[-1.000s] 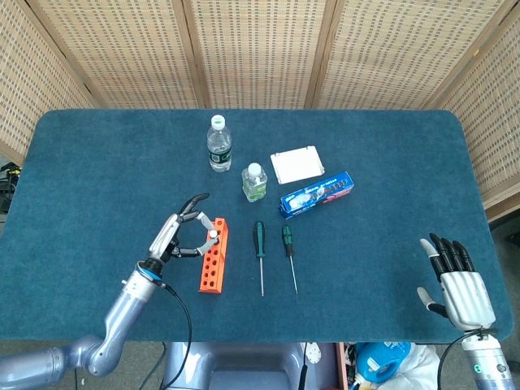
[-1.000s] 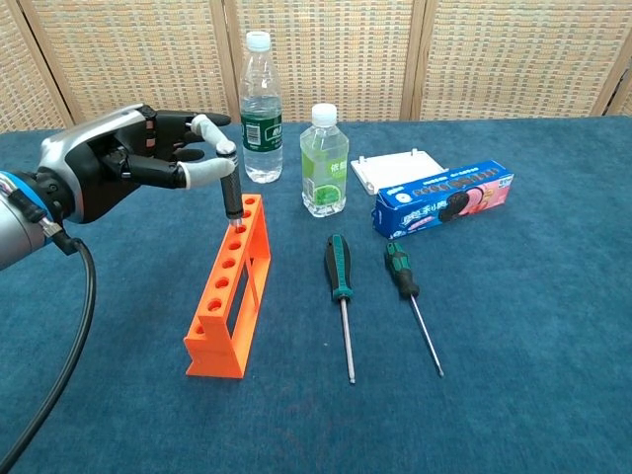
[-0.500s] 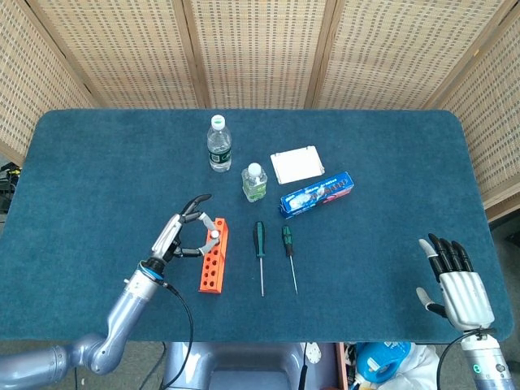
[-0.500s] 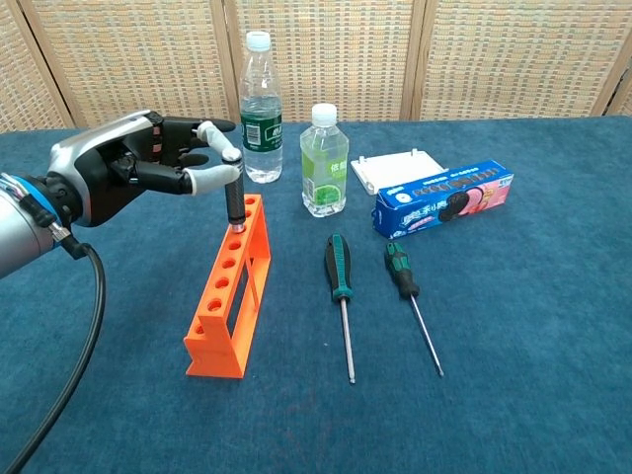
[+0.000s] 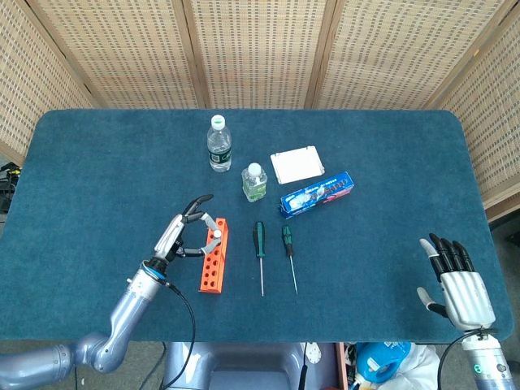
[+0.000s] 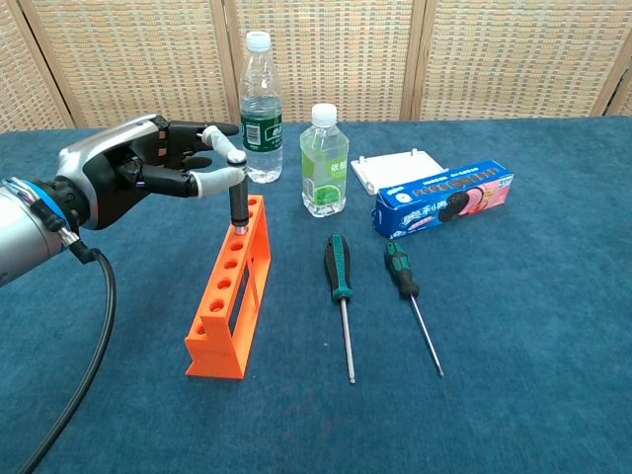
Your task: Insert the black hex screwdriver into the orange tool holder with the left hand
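Your left hand pinches the screwdriver upright, tip already in the holder's far-end hole; your right hand rests open.

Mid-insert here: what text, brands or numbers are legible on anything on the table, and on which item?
Little of it can be quoted.
Tall water bottle: green label with white print, too small to read.
Short bottle: pale green label, brand 依能.
Blue snack box: white lettering along its side, too blurred to read.
White box, orange tool holder, black hex screwdriver and both green-handled screwdrivers: no markings visible.
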Controlling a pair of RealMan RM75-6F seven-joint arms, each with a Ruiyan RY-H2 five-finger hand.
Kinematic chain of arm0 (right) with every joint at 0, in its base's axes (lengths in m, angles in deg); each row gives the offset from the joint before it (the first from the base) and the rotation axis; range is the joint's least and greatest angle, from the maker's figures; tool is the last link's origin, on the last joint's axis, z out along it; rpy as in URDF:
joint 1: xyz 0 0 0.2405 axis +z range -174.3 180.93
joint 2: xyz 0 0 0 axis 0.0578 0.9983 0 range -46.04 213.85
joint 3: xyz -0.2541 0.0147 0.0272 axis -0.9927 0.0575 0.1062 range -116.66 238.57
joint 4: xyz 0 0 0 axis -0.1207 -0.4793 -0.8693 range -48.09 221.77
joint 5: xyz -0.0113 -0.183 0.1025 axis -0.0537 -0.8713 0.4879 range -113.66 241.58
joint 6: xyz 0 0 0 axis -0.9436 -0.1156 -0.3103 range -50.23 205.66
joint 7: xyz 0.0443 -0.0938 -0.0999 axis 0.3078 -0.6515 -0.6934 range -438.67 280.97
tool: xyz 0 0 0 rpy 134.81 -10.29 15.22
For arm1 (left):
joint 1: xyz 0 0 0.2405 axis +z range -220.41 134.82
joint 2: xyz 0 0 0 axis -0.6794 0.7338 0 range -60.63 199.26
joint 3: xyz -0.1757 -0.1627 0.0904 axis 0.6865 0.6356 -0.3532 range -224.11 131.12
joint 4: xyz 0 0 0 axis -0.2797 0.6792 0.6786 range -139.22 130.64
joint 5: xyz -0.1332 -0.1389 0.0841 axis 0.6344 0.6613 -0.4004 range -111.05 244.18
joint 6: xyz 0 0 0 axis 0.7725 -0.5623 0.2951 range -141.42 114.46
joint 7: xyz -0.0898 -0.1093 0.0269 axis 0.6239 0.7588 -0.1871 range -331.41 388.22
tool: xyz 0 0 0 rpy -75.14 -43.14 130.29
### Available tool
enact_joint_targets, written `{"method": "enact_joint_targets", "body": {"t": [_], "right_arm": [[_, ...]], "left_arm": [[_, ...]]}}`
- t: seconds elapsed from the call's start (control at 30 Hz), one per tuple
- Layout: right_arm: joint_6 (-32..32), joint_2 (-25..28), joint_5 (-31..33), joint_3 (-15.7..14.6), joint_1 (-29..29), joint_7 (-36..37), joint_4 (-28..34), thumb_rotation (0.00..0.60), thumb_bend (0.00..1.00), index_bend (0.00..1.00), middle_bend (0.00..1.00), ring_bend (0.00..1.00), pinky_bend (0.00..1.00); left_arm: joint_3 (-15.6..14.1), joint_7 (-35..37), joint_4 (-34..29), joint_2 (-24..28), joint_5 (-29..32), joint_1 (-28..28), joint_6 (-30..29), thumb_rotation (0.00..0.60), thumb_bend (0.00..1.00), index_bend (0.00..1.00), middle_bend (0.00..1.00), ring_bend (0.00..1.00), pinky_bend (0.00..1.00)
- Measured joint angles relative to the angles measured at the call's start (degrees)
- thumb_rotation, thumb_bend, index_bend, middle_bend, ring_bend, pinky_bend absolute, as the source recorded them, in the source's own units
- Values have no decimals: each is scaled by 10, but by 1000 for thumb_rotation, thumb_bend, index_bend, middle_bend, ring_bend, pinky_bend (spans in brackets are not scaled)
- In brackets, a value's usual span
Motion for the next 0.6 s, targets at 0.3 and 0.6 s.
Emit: {"method": "enact_joint_targets", "body": {"t": [0.3,0.6], "right_arm": [[1,-1,1,0,1,-1,0,600,281,0,0,0,0],[1,0,0,-1,0,0,0,600,281,0,0,0,0]], "left_arm": [[2,1,3,-2,-1,-2,1,600,386,736,107,0,0],[5,-2,2,-2,-1,-2,0,600,385,739,107,0,0]]}}
